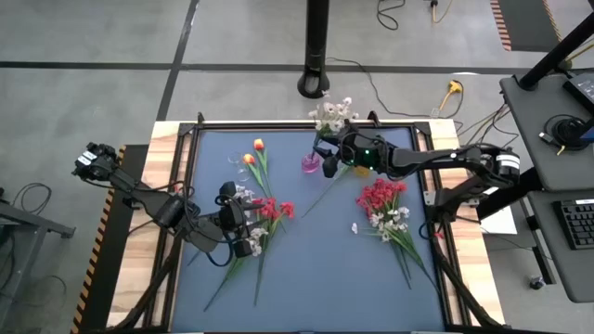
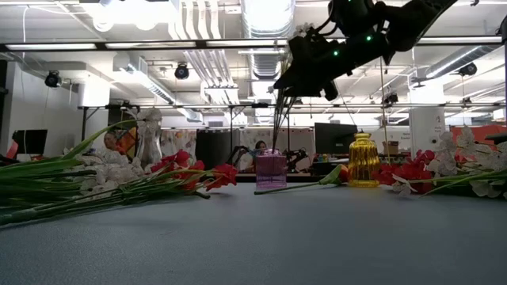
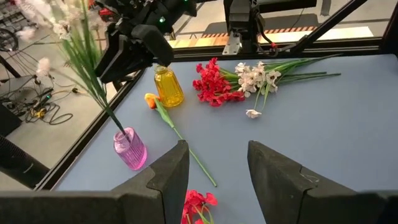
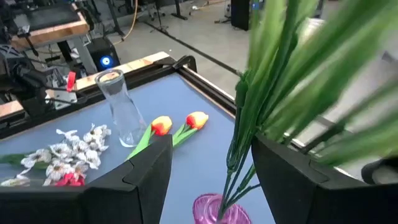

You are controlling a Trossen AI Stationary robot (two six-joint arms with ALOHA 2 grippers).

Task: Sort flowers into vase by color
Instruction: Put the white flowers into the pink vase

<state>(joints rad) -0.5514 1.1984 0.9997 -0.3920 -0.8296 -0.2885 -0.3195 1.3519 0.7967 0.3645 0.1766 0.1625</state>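
Observation:
A white-blossomed spray (image 1: 334,113) stands with its green stems (image 4: 241,140) in the pink vase (image 1: 309,164) at the table's far middle. My right gripper (image 4: 211,142) is open up at those stems, one finger on either side; no touch shows. A yellow vase (image 3: 168,87) stands beside the pink one, with one orange tulip (image 3: 151,99) lying at its foot. My left gripper (image 3: 217,155) hangs open above the left pile of red and white flowers (image 1: 264,209), nothing between its fingers.
A clear glass vase (image 4: 121,112) stands at the far left, with two orange tulips (image 1: 254,153) lying next to it. A second pile of red and white flowers (image 1: 380,199) lies on the table's right half. Bare mat lies along the near edge.

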